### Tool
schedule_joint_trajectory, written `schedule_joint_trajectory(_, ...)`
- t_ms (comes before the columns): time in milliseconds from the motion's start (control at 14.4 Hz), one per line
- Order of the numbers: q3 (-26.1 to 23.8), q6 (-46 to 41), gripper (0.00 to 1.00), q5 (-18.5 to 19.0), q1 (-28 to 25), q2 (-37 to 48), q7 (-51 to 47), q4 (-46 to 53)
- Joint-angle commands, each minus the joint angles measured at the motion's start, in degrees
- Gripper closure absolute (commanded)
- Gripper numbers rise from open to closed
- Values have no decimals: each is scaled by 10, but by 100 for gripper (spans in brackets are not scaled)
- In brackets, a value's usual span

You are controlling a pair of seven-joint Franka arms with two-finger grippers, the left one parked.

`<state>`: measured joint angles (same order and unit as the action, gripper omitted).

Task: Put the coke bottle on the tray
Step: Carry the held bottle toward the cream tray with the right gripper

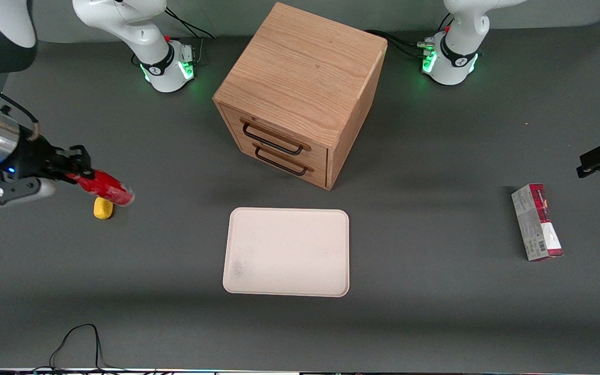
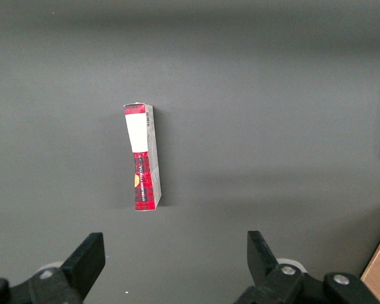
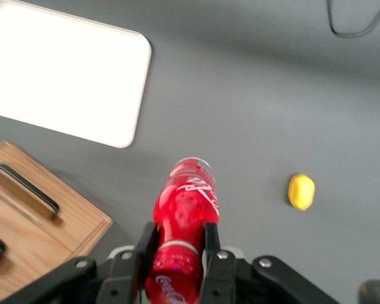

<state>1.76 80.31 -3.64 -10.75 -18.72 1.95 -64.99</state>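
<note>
My right gripper (image 1: 82, 172) is shut on the coke bottle (image 1: 108, 188), a slim red bottle held upright above the table at the working arm's end. In the right wrist view the bottle (image 3: 185, 209) sits squeezed between the two black fingers (image 3: 145, 244), its pale base pointing away from the gripper (image 3: 178, 244). The cream tray (image 1: 287, 251) lies flat on the grey table, nearer the front camera than the wooden cabinet, well apart from the bottle. It also shows in the right wrist view (image 3: 63, 73).
A small yellow object (image 1: 103, 208) lies on the table just below the held bottle, also in the right wrist view (image 3: 301, 191). A wooden drawer cabinet (image 1: 300, 94) stands mid-table. A red-and-grey carton (image 1: 537, 222) lies toward the parked arm's end.
</note>
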Motion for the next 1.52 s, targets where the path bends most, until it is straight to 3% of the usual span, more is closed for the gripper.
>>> schedule_joint_trajectory(0, -71, -22, 100, -8, 13, -104, -60, 143)
schedule_joint_trajectory(277, -136, 66, 100, -4, 12, -164, -67, 145)
schedule_joint_trajectory(554, -209, 174, 100, 98, 7, -243, -69, 145)
schedule_joint_trajectory(970, -215, 296, 96, 153, -1, -336, -68, 137)
schedule_joint_trajectory(1109, -215, 311, 96, 153, -1, -347, -69, 132)
schedule_joint_trajectory(1455, -213, 332, 85, 154, 2, -345, -67, 97)
